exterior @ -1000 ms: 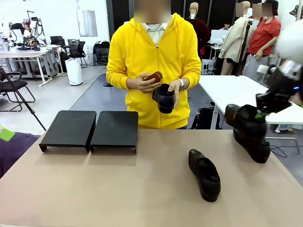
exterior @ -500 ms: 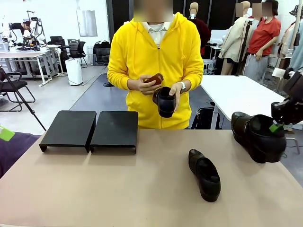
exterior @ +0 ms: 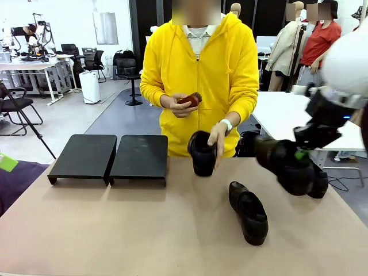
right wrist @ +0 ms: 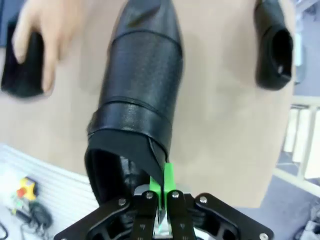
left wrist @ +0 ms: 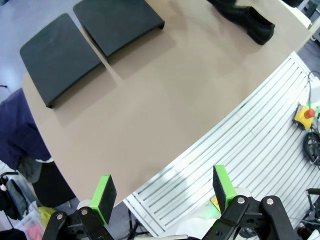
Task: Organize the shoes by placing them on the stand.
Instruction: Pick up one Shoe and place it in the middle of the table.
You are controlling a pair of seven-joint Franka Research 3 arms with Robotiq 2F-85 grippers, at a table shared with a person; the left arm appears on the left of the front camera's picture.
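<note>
front: right gripper [exterior: 299, 154] pinched shut on the heel rim of a shoe [exterior: 284, 164], held above the table [exterior: 161, 236]. a second shoe [exterior: 248, 211] lies just below-left of it; farther left a hand [exterior: 219, 135] holds a third shoe [exterior: 201, 155]; the stand [exterior: 109, 156] sits well to the left.
left wrist: left gripper [left wrist: 162, 192] wide open, empty; stand [left wrist: 90, 45] far ahead.
right wrist: pads [right wrist: 168, 180] grip the shoe's [right wrist: 142, 90] heel, toe pointing away.

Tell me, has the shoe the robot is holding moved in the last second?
Yes. The held shoe in the right end effector has swung left, closer to the loose shoe lying still on the table.
</note>
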